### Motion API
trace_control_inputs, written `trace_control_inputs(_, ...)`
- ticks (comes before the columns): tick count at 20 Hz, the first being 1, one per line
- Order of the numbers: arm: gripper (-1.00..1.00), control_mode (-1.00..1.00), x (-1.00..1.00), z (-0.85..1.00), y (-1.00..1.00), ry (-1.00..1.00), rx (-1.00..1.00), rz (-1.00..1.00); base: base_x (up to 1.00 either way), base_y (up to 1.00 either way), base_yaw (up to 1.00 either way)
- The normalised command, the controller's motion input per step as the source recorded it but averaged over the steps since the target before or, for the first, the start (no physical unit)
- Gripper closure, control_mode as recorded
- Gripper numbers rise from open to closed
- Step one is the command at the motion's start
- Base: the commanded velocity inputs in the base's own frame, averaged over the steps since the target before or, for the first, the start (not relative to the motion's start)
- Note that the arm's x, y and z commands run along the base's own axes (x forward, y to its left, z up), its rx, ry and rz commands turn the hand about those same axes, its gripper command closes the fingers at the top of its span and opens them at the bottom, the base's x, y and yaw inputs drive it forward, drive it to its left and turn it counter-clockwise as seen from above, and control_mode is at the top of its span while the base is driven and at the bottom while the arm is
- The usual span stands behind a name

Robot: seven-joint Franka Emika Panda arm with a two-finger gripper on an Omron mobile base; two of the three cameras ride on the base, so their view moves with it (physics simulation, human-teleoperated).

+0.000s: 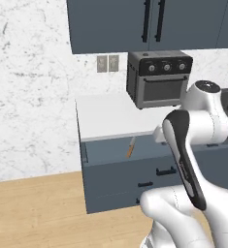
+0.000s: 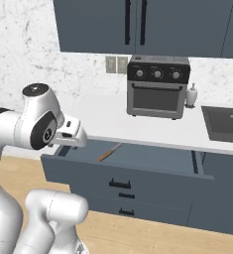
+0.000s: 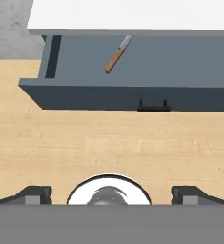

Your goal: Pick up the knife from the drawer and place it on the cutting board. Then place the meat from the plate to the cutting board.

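The drawer [image 3: 85,95] stands pulled out below the white counter [image 1: 105,116], its black bar handle [image 3: 154,106] facing me. Inside lies the knife [image 3: 118,54], grey blade toward the counter, tan handle toward the drawer front, slightly slanted. It also shows as the knife [image 1: 131,147] near the drawer's middle and the knife [image 2: 109,152] toward the drawer's left part. My gripper [image 3: 111,195] hangs well in front of the drawer over the wooden floor, open, nothing between its fingertips [image 3: 35,194]. The cutting board, plate and meat are out of view.
A dark toaster oven [image 2: 157,87] sits on the counter against the wall, with a soap bottle [image 2: 191,95] and a sink [image 2: 222,121] to its right. Shut lower drawers [image 2: 123,198] sit under the open one. Tall cabinet doors [image 1: 149,22] hang above.
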Motion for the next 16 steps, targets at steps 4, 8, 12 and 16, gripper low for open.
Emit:
trace_control_inputs(4, -1.0, -1.0, 1.0, -0.67, -0.01, 0.11, 0.0, 0.01, 0.0, 0.0, 0.0)
trace_control_inputs(8, -1.0, -1.0, 1.0, -1.0, 0.22, 0.1, 0.0, 0.01, 0.0, 0.0, 0.0)
trace_control_inputs(12, -1.0, -1.0, 1.0, -0.93, 0.09, 0.13, 0.0, 0.0, 0.0, 0.0, 0.0)
trace_control_inputs(16, -1.0, -1.0, 1.0, -0.47, 0.0, 0.05, 0.0, 0.0, 0.0, 0.0, 0.0)
